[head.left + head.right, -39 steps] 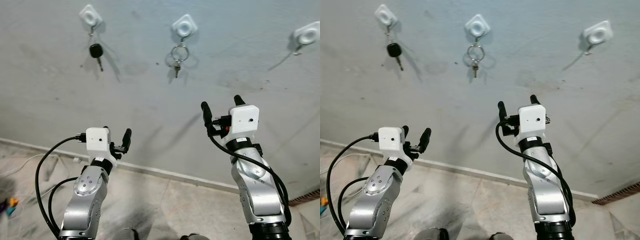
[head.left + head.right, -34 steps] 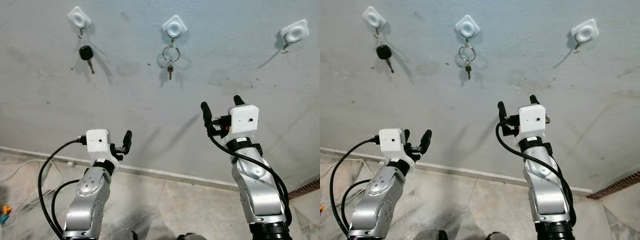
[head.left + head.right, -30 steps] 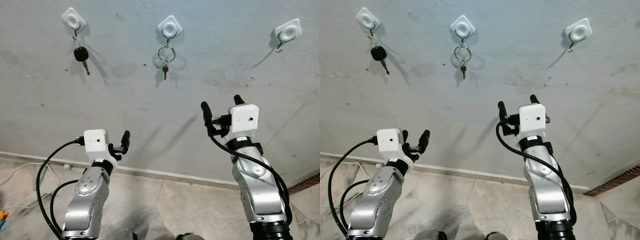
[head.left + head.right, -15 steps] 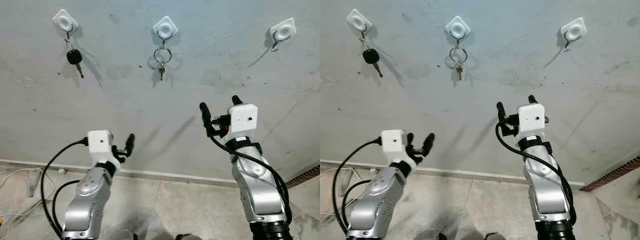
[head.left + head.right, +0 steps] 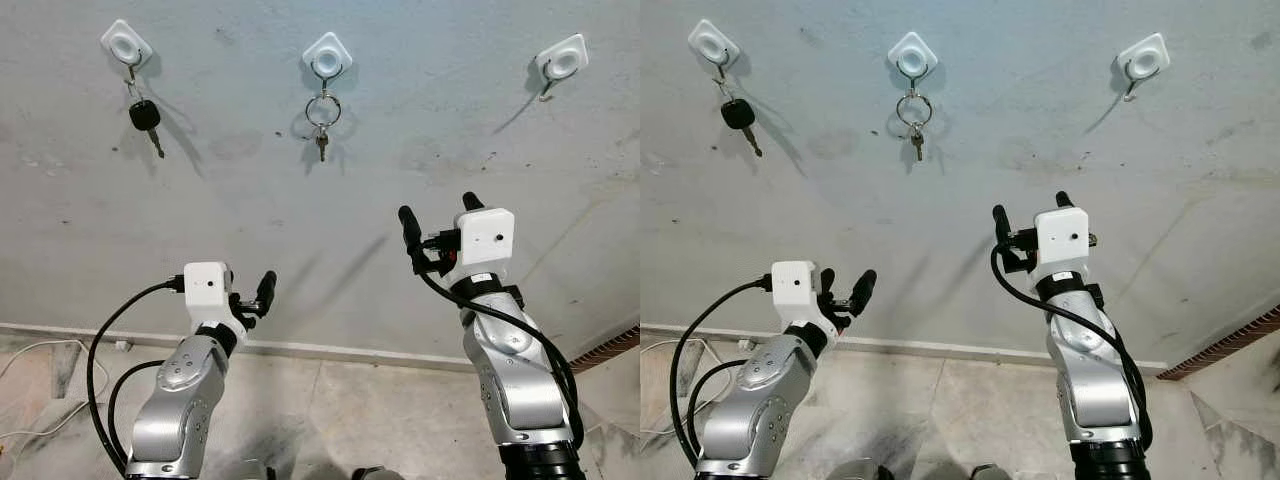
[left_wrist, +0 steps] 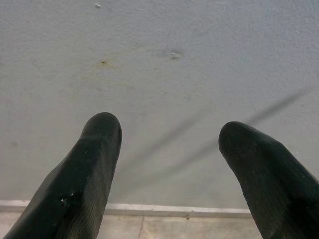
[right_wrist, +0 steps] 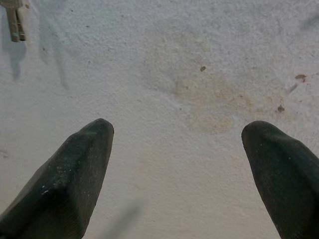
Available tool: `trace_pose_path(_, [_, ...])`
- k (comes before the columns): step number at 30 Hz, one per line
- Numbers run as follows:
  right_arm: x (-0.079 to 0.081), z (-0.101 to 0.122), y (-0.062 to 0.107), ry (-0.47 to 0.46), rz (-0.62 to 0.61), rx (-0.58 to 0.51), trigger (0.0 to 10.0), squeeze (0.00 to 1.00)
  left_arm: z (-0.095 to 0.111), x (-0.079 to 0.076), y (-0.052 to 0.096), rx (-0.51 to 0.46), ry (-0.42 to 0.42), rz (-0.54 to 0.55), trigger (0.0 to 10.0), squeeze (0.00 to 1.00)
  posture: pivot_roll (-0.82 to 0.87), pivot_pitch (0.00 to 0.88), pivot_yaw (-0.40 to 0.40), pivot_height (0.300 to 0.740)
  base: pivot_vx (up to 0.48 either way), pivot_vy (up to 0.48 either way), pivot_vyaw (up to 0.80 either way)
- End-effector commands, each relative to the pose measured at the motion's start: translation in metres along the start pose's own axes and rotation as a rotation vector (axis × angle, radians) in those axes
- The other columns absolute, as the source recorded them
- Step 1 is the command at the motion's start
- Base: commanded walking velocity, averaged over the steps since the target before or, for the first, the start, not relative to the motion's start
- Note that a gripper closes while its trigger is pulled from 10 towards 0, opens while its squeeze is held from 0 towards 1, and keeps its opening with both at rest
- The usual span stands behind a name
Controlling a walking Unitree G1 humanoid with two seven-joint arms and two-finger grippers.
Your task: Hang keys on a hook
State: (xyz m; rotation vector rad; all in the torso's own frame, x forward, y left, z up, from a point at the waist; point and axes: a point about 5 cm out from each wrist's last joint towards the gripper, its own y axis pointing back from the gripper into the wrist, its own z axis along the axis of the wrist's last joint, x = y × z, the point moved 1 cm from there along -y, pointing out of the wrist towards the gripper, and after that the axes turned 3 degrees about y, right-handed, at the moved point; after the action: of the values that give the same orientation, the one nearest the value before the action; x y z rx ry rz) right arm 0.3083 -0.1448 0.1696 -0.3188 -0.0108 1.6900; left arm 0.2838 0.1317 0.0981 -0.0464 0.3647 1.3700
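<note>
Both grippers released, empty: left gripper (image 5: 250, 297) low, right gripper (image 5: 436, 214) raised toward wall (image 5: 300, 230). Keys (image 5: 321, 120) hang on middle hook (image 5: 327, 55).

Silver keys on a ring (image 5: 321, 118) hang from the middle white hook (image 5: 327, 56).

No text, label, brand, number or sign can be read in these views.
</note>
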Motion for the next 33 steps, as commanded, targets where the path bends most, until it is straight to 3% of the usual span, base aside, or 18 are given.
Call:
trace_pose_path(1, [0.0001,0.0086,0.0016,-0.003,0.002,-0.039,10.0,0.0,0.0001,0.0021,0.0023,0.006,-0.004,0.004,10.0,0.0,0.02,0.148,0.016,0.74,0.0,0.0,0.0])
trace_pose_path(13, [0.0004,0.0101,0.002,0.006,0.004,-0.045,10.0,0.0,0.0015,0.0016,0.0009,0.003,-0.013,0.006,10.0,0.0,0.02,0.153,0.018,0.74,0.0,0.0,0.0])
trace_pose_path(33, [0.0003,0.011,0.0012,0.008,0.003,-0.046,10.0,0.0,-0.0003,0.0037,0.002,0.01,-0.015,0.022,10.0,0.0,0.01,0.155,0.017,0.74,-0.308,0.0,0.0])
